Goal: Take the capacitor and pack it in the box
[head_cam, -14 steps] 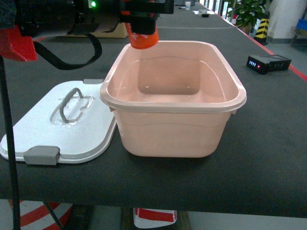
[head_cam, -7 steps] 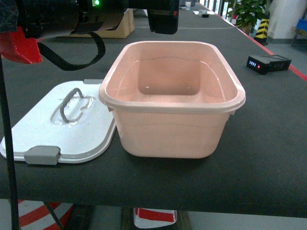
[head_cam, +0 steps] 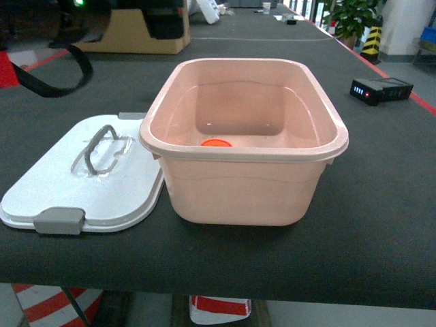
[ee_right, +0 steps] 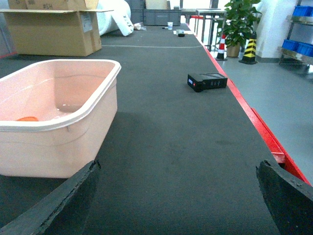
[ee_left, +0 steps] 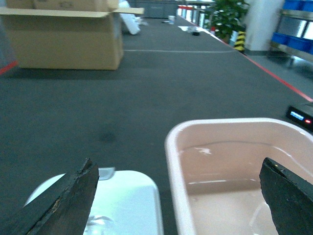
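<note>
The orange capacitor [head_cam: 216, 143] lies on the floor of the pale pink box [head_cam: 244, 154], near its front left; in the right wrist view it shows as an orange spot [ee_right: 27, 118] inside the box [ee_right: 58, 142]. The box's white lid [head_cam: 88, 178] lies flat to its left. My left gripper [ee_left: 178, 166] is open and empty, hovering above the box's left rim [ee_left: 171, 147] and the lid [ee_left: 128, 200]. Over bare black table right of the box, my right gripper [ee_right: 179, 166] is open and holds nothing.
A brown cardboard box [head_cam: 136, 30] stands at the back left. A black device with lit indicators [head_cam: 381, 89] sits at the back right near the table's red edge [ee_right: 254, 117]. A potted plant [ee_right: 239, 19] stands beyond the table.
One second ago the left gripper held the orange capacitor above the box's back left rim. It let go, the capacitor now lies inside, and the arm has drawn back to the left.
</note>
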Tool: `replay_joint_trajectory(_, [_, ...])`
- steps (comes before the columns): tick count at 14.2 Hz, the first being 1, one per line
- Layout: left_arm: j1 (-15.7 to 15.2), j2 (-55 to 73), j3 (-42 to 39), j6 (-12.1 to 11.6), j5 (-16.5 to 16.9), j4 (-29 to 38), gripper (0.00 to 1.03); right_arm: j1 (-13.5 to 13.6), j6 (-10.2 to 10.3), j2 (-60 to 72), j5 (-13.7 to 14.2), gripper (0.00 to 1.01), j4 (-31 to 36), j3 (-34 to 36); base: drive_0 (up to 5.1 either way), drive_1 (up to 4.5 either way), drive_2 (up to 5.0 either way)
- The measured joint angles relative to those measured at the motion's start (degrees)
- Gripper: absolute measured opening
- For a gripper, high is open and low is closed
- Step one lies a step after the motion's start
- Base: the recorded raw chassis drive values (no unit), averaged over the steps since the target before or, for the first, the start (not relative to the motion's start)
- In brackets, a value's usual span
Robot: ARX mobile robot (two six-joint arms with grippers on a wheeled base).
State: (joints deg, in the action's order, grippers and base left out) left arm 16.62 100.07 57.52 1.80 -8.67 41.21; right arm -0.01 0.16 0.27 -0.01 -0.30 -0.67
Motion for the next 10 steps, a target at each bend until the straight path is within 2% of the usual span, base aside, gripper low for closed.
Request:
replay_joint_trajectory(2, [-6.3,-0.5,0.0,0.0,-0.5,-0.1,0.98,0.0,0.0,0.0,0.0,0.98,0.0,0.0,0.0,0.0,0.0])
replay_joint_trajectory(4, [-11.2,1.5,0.1,-0.5,2.2,-0.9,0.98,0.0,0.0,0.0,0.0,0.98,0.0,0.0,0.0,0.0,0.0])
replay_joint_trajectory(5, [-11.9,4.1,0.8,-0.7,2.8,-1.5,0.98,0.0,0.0,0.0,0.0,0.98,0.0,0.0,0.0,0.0,0.0])
replay_joint_trajectory(9, [-13.0,13.7,5.1,-0.7,0.8,-4.4,0.98,0.0,0.0,0.0,0.0,0.98,0.0,0.0,0.0,0.0,0.0])
replay_joint_trajectory(10, [-13.6,15.9,6.5,-0.6,1.4,-4.9,0.98,0.0,0.0,0.0,0.0,0.98,0.0,0.0,0.0,0.0,0.0])
